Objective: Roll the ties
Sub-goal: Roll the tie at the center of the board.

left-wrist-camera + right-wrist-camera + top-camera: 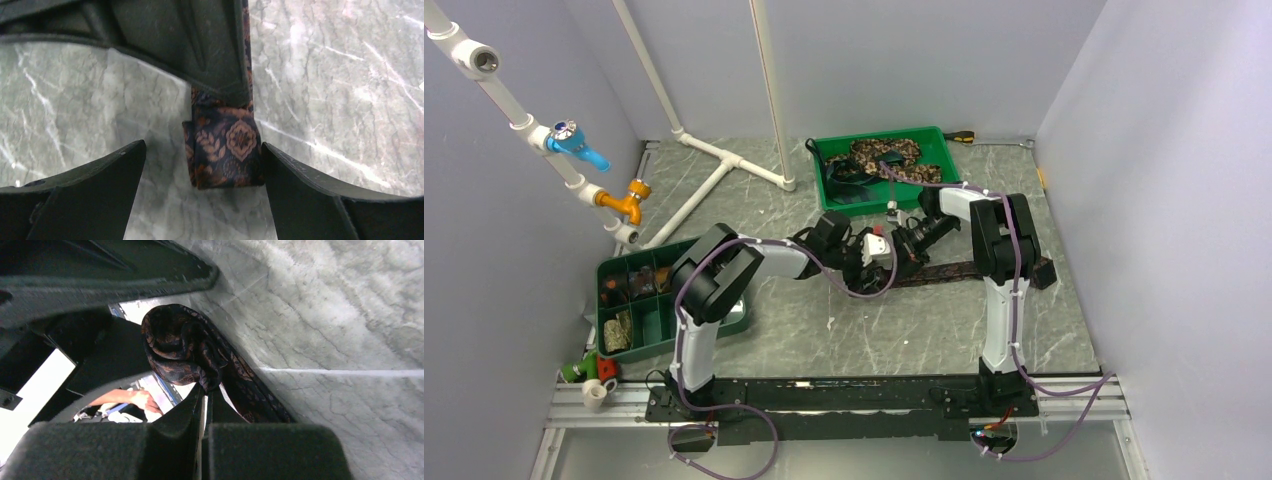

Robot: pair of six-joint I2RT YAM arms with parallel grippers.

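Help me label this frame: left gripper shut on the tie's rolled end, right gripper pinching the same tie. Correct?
No. The left gripper is open, not shut. It straddles the rolled end of the tie, as the left wrist view shows. The right gripper does pinch that tie.

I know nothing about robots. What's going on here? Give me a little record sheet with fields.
Job: rolling the dark patterned tie
Tie state: one end rolled, the rest flat on the table
Left claw: open, fingers either side of the roll
Right claw: shut, pinching the tie by the roll
Back bin: mottled ties, unrolled
Left tray: compartments, some holding small bundles
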